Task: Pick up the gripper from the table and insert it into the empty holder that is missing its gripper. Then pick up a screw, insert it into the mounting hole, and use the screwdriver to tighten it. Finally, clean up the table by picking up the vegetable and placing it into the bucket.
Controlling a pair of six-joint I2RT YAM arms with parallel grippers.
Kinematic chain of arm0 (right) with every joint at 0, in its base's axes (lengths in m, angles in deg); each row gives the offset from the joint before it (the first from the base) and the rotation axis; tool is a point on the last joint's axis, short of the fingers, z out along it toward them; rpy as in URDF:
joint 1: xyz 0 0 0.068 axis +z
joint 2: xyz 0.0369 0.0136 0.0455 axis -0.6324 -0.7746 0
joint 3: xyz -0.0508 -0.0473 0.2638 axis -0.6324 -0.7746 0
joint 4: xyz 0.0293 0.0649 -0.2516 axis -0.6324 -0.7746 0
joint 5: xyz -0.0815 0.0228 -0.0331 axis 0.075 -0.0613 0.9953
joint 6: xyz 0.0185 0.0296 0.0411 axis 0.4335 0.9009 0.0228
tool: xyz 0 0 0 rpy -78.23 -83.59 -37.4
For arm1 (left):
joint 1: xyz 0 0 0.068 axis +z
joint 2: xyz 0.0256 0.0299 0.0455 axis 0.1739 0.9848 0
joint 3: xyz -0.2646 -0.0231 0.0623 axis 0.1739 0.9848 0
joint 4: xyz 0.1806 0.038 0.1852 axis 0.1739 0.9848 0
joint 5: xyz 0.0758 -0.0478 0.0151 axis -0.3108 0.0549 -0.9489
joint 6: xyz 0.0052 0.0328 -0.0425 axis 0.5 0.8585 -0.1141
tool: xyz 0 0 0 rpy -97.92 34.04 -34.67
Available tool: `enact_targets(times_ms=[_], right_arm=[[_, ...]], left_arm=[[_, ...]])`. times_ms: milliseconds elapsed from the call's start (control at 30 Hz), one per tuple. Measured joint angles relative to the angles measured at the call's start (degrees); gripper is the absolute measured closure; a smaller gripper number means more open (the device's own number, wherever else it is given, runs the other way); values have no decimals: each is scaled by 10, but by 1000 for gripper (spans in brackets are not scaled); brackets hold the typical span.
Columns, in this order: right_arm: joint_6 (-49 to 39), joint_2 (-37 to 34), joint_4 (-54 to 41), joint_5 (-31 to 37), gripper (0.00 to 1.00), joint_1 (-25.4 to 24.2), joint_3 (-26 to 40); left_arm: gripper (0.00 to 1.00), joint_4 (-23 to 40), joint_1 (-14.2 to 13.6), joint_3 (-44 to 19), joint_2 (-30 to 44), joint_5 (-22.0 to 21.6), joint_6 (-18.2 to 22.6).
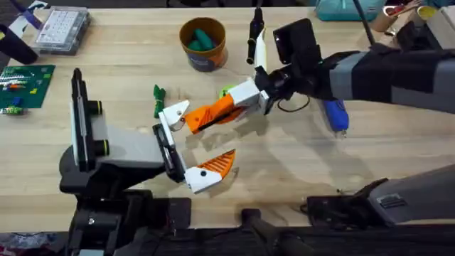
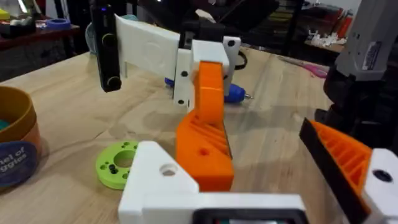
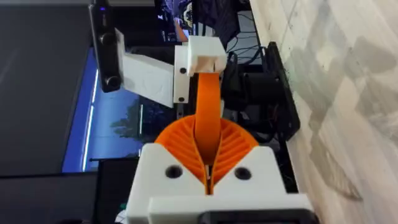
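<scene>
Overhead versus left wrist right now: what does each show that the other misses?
Overhead alone: the vegetable lying on the table, and a green piece inside the bucket. Left wrist alone: a close look at the round hole in the top of the holder. Both: the orange finger clamped in the right gripper with its tip near the holder, the lime disc, the screwdriver and the ribbed finger.

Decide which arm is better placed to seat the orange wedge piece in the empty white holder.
Right. Its tool is shut on the orange wedge piece, whose tip is close to the empty white holder on the left arm.
</scene>
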Motion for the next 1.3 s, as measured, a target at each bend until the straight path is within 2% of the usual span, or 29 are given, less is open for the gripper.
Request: enact_targets(times_ms=[767, 1300], right_arm=[[22, 0, 6, -17, 986, 0, 0], [32, 0, 15, -2, 985, 0, 0]], left_arm=[[16, 0, 0, 0, 0, 0, 0], [16, 0, 0, 0, 0, 0, 0]])
